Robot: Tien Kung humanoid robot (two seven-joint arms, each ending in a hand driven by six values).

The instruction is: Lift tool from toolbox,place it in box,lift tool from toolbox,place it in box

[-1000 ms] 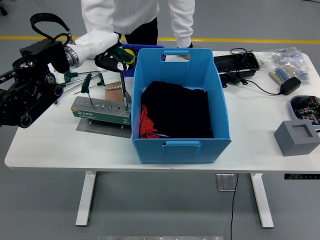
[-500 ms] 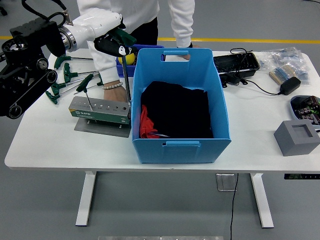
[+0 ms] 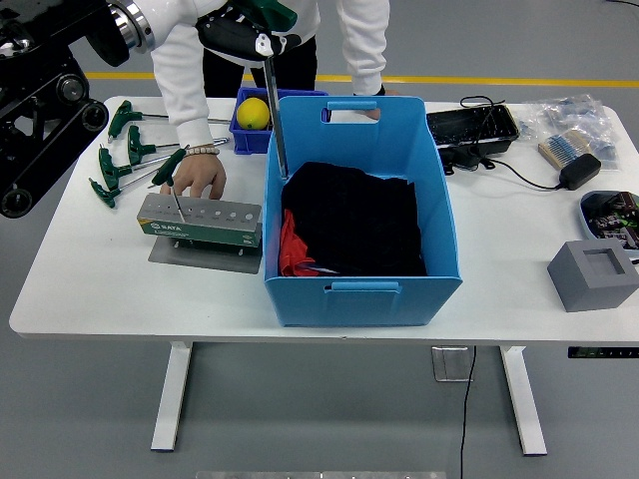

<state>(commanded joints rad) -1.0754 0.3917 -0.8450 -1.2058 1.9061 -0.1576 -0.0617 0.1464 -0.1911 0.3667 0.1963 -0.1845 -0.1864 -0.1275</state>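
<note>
Now the left hand [image 3: 245,30] has risen well above where it was a second ago, and the tool [image 3: 272,100] has come up with it: the long shaft, which then stood down beside the grey tool holder [image 3: 203,220], has left the holder and hangs with its tip just at the left wall of the blue box [image 3: 359,294]. The fingers are curled round the green handle at the top of the picture (partly cut off by the edge, so how firm the grip is I cannot quite tell). That looks like the lift done; what remains, by my reading, is to carry the tool rightward over the rim and let it go onto the dark cloth [image 3: 354,220] inside.

The person's hand [image 3: 197,177], earlier half hidden behind the robot's arm, rests plainly at the back edge of the holder, seemingly steadying it. One more T-handled tool [image 3: 172,180] stands in the holder at its left end, presumably the next to go. Several green-handled tools [image 3: 120,160] lie loose on the table [image 3: 90,289] to the left. The right arm is out of view.
</note>
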